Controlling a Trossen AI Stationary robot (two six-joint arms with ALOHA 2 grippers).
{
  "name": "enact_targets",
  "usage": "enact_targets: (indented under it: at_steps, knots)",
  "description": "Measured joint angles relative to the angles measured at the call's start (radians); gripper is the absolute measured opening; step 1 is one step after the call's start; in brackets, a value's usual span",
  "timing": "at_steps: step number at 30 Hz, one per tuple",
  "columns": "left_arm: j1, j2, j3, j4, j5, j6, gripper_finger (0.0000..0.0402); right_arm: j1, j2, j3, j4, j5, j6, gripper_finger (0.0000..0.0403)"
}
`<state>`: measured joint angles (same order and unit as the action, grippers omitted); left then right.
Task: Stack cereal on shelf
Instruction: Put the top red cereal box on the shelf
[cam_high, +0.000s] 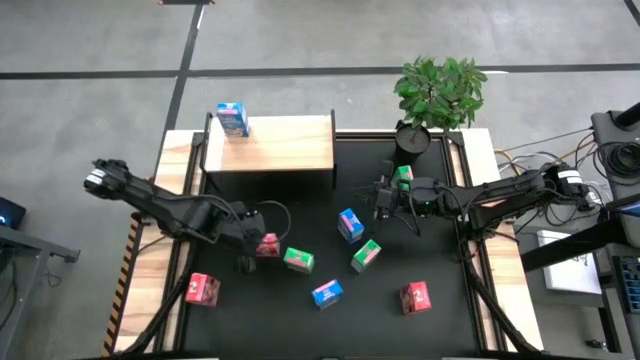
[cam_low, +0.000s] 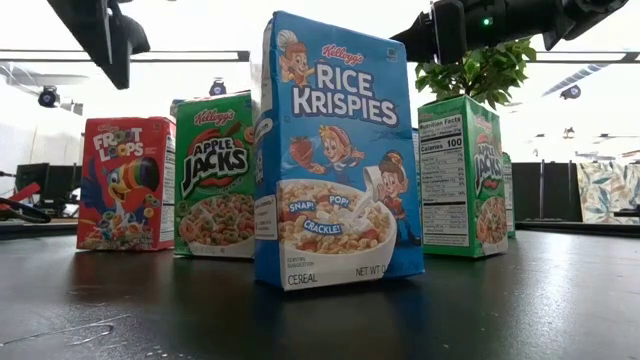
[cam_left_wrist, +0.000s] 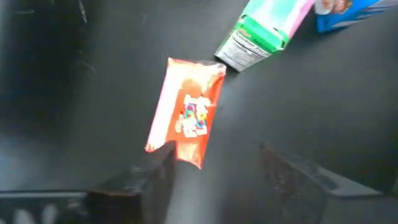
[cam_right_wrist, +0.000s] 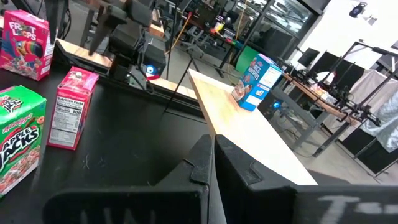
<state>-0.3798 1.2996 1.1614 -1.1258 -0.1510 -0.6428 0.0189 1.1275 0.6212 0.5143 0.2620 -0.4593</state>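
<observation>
Red Froot Loops box on black mat, left gripper released above it; green Apple Jacks box touching its corner; right gripper clenched, empty, near shelf

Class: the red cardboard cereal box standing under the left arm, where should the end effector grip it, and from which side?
Grip the red cardboard cereal box across its broad front and back faces, near the middle, coming down from above. It appears to stand upright on the black mat, top end up, so those parallel sides suit the open left end effector.
</observation>
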Motion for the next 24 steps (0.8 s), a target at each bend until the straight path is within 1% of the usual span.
enact_targets:
  at_steps: [4,7,11,15,24]
  knots:
    - [0.0,0.043,-0.001,0.001,-0.054,0.051,0.0274,0.0,0.0,0.0,0.0,0.0,-0.002,0.0009]
    - [0.0,0.069,-0.003,0.001,-0.105,0.074,0.0291,0.0,0.0,0.0,0.0,0.0,-0.002,0.0009]
    - [0.002,0.097,-0.003,0.002,-0.146,0.101,0.0294,0.0,0.0,0.0,0.0,0.0,-0.004,0.0009]
    - [0.002,0.121,-0.004,0.012,-0.146,0.11,0.0294,0.0,0.0,0.0,0.0,0.0,-0.01,0.0009]
    - [0.002,0.163,-0.019,0.02,-0.146,0.115,0.0271,0.0,0.0,0.0,0.0,0.0,-0.011,0.0009]
